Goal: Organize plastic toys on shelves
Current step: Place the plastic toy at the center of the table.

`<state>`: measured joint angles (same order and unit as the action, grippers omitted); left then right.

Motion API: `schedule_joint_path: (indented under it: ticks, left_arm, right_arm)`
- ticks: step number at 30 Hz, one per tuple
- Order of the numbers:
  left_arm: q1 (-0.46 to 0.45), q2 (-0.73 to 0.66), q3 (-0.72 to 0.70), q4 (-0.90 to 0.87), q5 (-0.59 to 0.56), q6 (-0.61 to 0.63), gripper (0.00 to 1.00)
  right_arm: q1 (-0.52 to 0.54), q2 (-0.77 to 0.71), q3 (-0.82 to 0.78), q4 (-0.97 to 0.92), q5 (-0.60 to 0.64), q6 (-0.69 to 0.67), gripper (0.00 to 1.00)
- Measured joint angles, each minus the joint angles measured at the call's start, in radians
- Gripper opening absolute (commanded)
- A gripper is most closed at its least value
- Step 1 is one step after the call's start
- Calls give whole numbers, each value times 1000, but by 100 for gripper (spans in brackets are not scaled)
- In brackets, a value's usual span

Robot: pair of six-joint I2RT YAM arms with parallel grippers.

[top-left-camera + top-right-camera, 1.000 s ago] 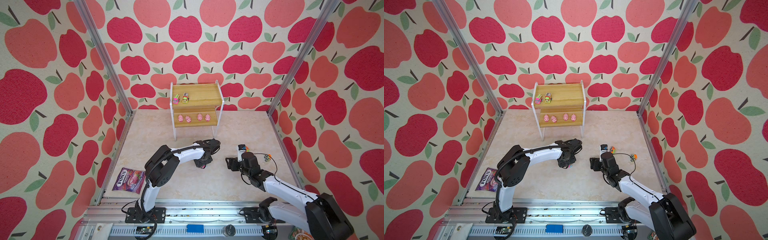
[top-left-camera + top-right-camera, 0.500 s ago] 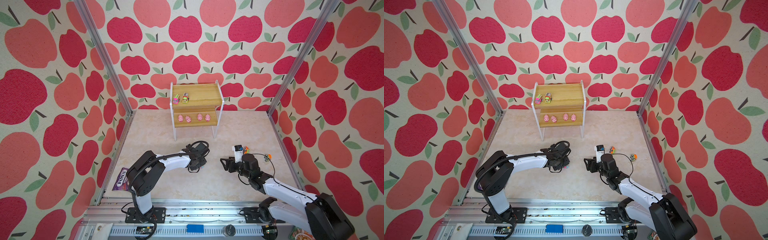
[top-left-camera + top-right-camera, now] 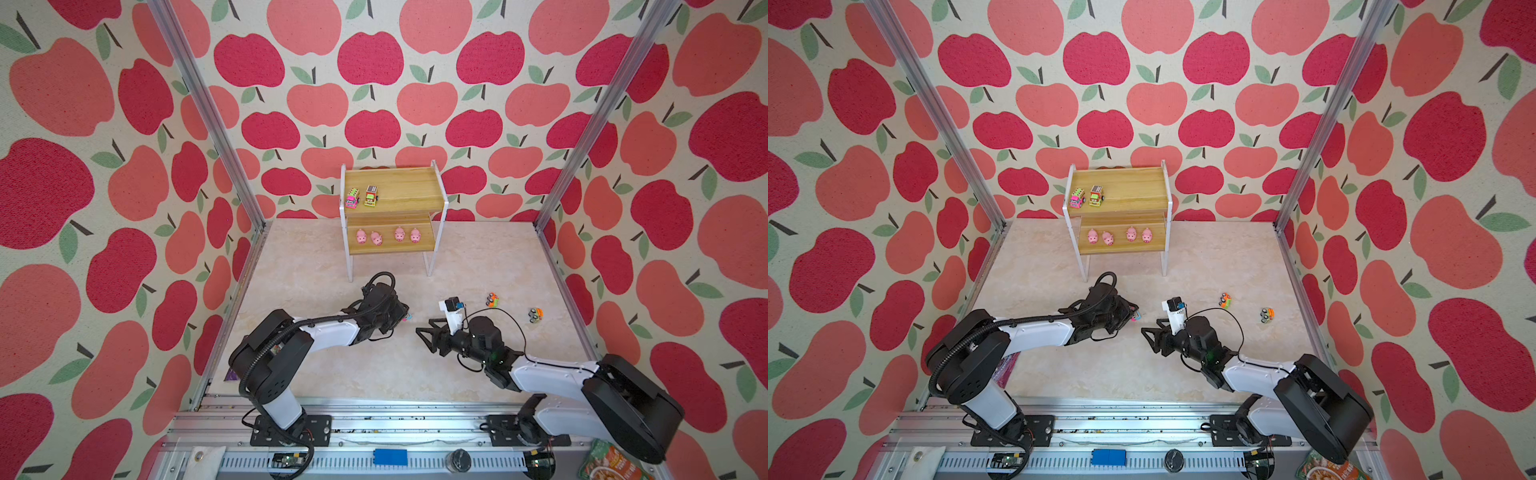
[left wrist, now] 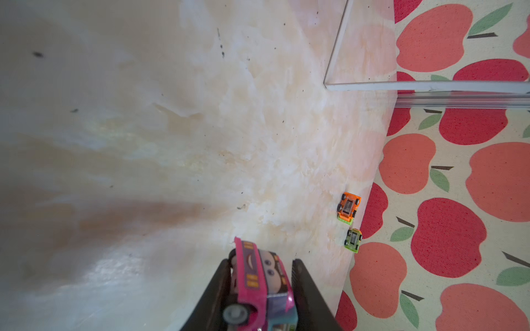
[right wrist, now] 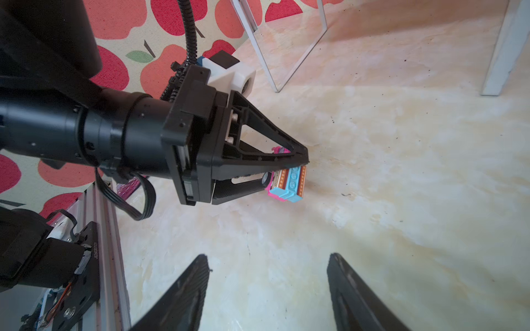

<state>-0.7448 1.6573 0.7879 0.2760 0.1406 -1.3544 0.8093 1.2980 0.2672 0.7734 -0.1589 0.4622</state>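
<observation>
Top views first: shelves (image 3: 395, 208) at the back wall, pink truck (image 3: 352, 198) and yellow truck (image 3: 371, 196) on the upper board, four pigs (image 3: 360, 237) lined up on the lower. Mid-desk (image 3: 316, 266), the left end effector (image 3: 403, 313) is clamped on a blue-pink truck (image 3: 1136, 317). The right end effector (image 3: 422, 333) faces it, jaws apart, empty.

Left wrist: that truck is pinched between both fingers (image 4: 220, 278). An orange truck (image 4: 348, 210) and a green truck (image 4: 353, 240) lie near the wall.

Right wrist: right fingers (image 5: 189, 286) spread wide, nothing between them.

Floor (image 3: 374, 374): shelves (image 3: 409, 187), two trucks (image 3: 493, 300) (overturned, seemingly).
</observation>
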Motion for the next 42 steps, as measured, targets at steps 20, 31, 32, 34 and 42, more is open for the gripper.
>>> schedule_joint_path:
  ticks: [20,31,32,34,42]
  left_arm:
    - [8,-42,-53,148,59,-44,32]
    - [17,-75,-69,170,45,-43,33]
    - [17,-82,-72,170,42,-43,34]
    - [17,-94,-76,171,34,-42,39]
    - [13,-159,-100,148,32,-13,71]
  right_arm:
    - [7,274,158,157,24,-8,45]
    - [7,316,185,211,42,19,23]
    - [7,316,185,215,42,20,22]
    - [8,315,186,225,44,20,21]
    - [10,298,187,214,69,-16,18]
